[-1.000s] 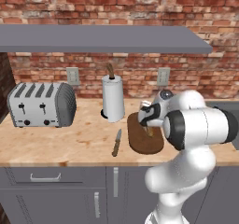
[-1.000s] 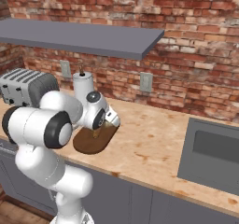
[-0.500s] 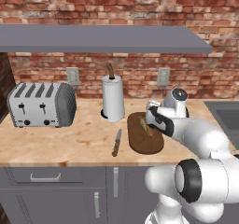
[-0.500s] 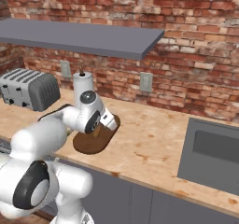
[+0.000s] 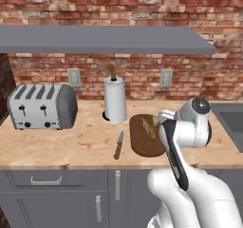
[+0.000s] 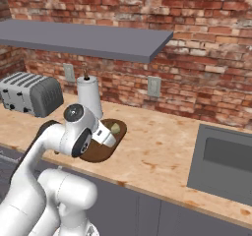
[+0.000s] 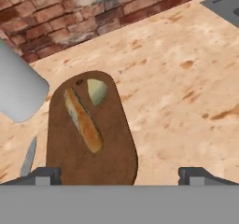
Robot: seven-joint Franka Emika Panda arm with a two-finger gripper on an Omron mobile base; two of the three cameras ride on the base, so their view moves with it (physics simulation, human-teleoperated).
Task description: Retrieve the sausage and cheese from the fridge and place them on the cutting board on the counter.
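The dark brown oval cutting board (image 7: 112, 143) lies on the wooden counter (image 7: 177, 92). Along the board lies the sausage (image 7: 84, 120), an orange-brown stick, and the pale yellow cheese (image 7: 96, 90) wedge sits beside its far end. My gripper (image 7: 123, 176) hovers above the board's near end, open wide with nothing between its fingertips (image 7: 46, 174). In the base views my white hand partly covers the board (image 5: 142, 144) (image 6: 98, 154); the sausage (image 5: 148, 126) and the cheese (image 6: 115, 128) show past it. The fridge is out of view.
A paper towel roll (image 5: 115, 100) stands just behind the board. A brown-handled knife (image 5: 118, 145) lies to its left. A silver toaster (image 5: 42, 106) sits at the far left and a sink (image 6: 221, 161) at the right. A grey shelf (image 5: 95, 38) hangs overhead.
My arm has swung its links round and the hand has drawn back from the board toward its near end. Jaws stayed open. Sausage and cheese have not moved.
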